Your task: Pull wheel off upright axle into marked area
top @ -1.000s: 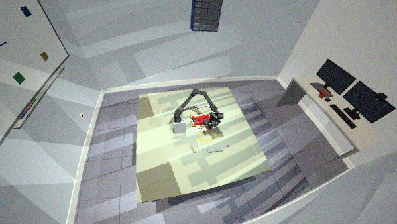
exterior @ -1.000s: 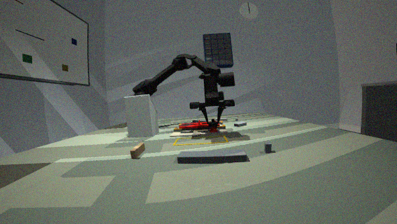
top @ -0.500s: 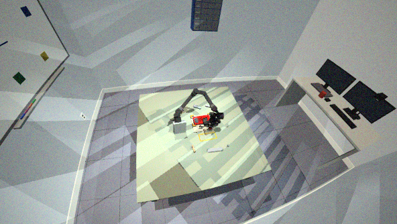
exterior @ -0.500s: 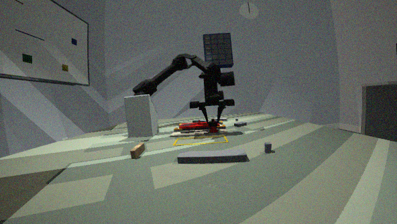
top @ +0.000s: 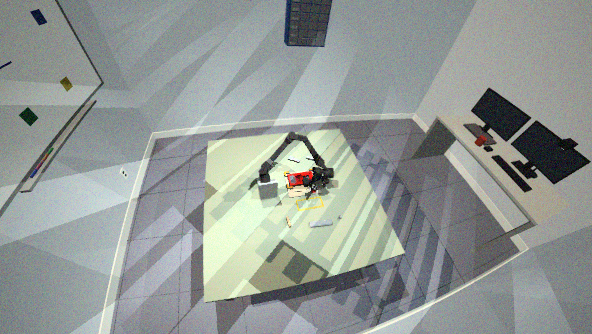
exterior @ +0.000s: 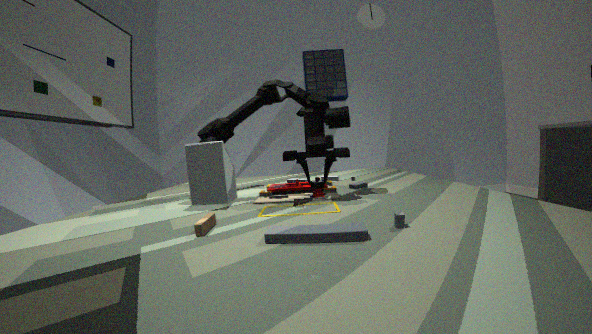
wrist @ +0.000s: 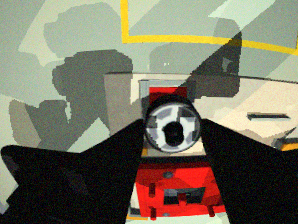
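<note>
The wheel has a black tyre and a silvery spoked face with a dark hub. It sits low over a small red base on the beige board. My gripper points down and is shut on the wheel, one finger on each side. The upright axle is mostly hidden inside the wheel, and I cannot tell whether the wheel has risen on it. The marked area is a yellow outline on the table, beside the board.
A red part lies close beside the wheel. A grey bar, a wooden block and a small grey cylinder lie beyond the outline. The arm stands by a pale box.
</note>
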Controlling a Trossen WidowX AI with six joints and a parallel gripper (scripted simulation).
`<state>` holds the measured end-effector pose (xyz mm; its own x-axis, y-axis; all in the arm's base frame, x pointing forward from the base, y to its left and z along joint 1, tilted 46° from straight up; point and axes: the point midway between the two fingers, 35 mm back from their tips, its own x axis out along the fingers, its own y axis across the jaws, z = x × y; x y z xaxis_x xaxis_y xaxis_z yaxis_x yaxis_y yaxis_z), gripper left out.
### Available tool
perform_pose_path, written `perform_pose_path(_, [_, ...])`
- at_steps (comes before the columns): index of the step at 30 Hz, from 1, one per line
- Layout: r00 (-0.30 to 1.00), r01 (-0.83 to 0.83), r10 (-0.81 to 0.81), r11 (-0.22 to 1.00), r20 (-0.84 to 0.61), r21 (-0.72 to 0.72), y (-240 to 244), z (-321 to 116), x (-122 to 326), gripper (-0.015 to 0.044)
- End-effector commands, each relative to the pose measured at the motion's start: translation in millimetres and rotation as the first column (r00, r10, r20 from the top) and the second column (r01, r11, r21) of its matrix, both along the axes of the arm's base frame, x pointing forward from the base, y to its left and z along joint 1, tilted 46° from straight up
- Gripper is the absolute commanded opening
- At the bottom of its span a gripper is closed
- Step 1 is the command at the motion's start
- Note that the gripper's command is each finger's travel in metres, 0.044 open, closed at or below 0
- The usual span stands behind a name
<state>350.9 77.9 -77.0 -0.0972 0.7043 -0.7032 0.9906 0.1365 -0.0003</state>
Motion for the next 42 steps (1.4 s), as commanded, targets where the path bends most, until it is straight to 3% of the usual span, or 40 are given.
perform_pose_path(1, [1.000, 0.003, -0.003, 1.000, 0.003, -0.002, -3.9, 3.3, 0.8, 0.0000])
perform_pose_path(42, [1.000, 0.007, -0.007, 1.000, 0.003, -0.001, -13.7, 12.6, 2.1, 0.0000])
